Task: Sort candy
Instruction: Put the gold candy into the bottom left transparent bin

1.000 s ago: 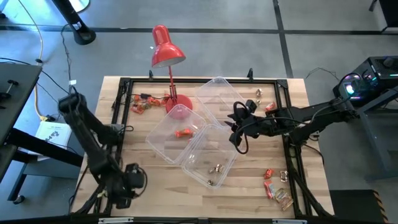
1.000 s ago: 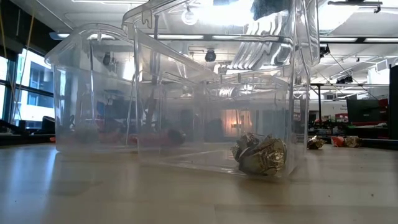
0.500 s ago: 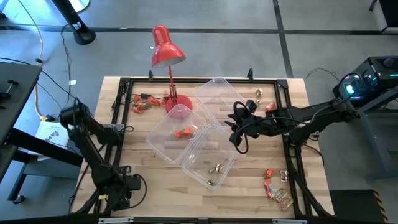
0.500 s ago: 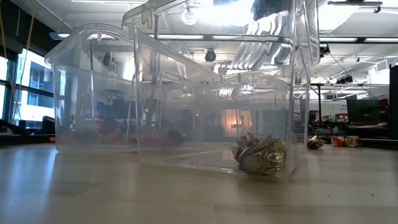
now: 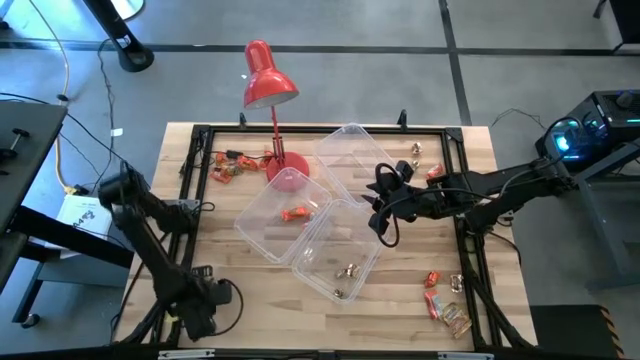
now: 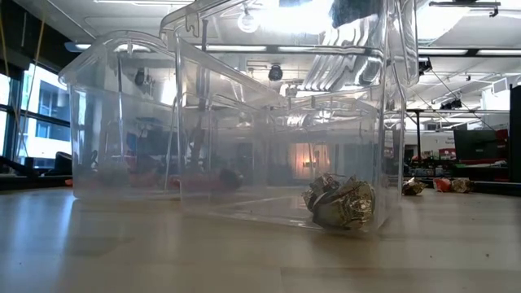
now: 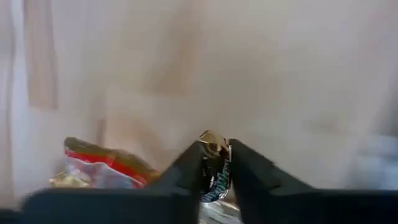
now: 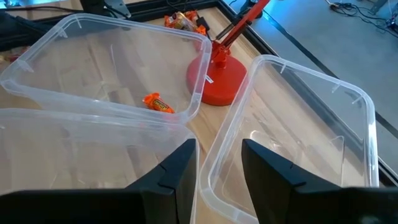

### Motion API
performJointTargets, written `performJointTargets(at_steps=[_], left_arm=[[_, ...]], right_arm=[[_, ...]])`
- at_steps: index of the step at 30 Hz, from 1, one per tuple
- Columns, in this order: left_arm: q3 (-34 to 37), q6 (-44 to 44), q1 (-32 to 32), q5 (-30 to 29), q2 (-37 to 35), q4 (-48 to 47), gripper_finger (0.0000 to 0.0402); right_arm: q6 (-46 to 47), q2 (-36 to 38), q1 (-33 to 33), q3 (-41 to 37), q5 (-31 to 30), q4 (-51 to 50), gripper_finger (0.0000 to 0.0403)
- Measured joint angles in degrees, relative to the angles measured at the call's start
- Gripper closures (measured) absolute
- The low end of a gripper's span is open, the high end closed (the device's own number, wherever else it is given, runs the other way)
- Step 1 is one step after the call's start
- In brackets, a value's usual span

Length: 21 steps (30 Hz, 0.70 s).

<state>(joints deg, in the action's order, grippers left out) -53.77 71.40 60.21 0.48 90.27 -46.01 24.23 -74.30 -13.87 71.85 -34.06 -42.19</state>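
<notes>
My left gripper [image 5: 206,308] is at the table's near-left corner, shut on a gold-silver candy [image 7: 214,163]; a red-orange wrapped candy [image 7: 102,169] lies beside it on the wood. My right gripper [image 5: 383,216] hangs open over the spot where three clear tubs meet, its fingers [image 8: 177,168] above their rims. The middle tub [image 5: 262,222] holds one red-orange candy [image 5: 295,213]. The near tub [image 5: 318,262] holds gold candies [image 5: 347,270], also visible in the low view [image 6: 338,203]. The far tub [image 5: 355,150] has no candy in it. My left gripper pinches the gold-silver candy [image 7: 213,149] between its two fingers, and the wrapper shows past the fingertips [image 7: 189,163]. The fingers point down at the table. Whether the candy is lifted clear or rests on the wood, I cannot tell.
Loose candies lie far-left [image 5: 228,165], far-right [image 5: 432,170] and near-right [image 5: 445,302]. A red desk lamp [image 5: 270,85] stands on its round base [image 5: 288,180] beside the tubs. A black frame [image 5: 195,175] runs along the table's edges.
My left arm has folded lower and its gripper has shifted a little toward the table's near edge. My right arm, the tubs and the candies in them have kept still.
</notes>
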Motion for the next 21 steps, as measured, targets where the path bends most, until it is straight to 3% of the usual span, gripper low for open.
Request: performJointTargets(at_steps=[2, 6, 11, 13, 15, 18, 21], left_arm=[[-2.1, -1.3, -1.0, -2.6, -4.4, 0.0, 0.0387], [-6.0, -9.2, -3.2, -15.1, -14.3, -1.3, 0.0383], [-9.5, -28.8, -10.3, -34.9, -24.3, 2.8, 0.0396], [-9.6, -38.5, -15.4, -38.5, -26.9, 7.3, 0.0394], [-9.6, -48.9, -21.7, -37.1, -27.4, 13.4, 0.0391], [-9.6, -61.5, -30.8, -29.2, -24.8, 22.2, 0.039], [-9.5, -66.4, -37.6, -23.1, -19.9, 31.8, 0.0377]], right_arm=[[0.4, 0.0, 0.0, 0.0, 0.0, -0.3, 0.0279], [0.3, 0.0, 0.0, 0.0, 0.0, -0.5, 0.0279], [0.4, 0.0, 0.0, 0.0, 0.0, -0.4, 0.0279], [0.4, 0.0, 0.0, 0.0, 0.0, -0.4, 0.0279], [0.4, 0.0, 0.0, 0.0, 0.0, -0.4, 0.0279], [0.4, 0.0, 0.0, 0.0, 0.0, -0.3, 0.0279], [0.4, 0.0, 0.0, 0.0, 0.0, -0.3, 0.0279]])
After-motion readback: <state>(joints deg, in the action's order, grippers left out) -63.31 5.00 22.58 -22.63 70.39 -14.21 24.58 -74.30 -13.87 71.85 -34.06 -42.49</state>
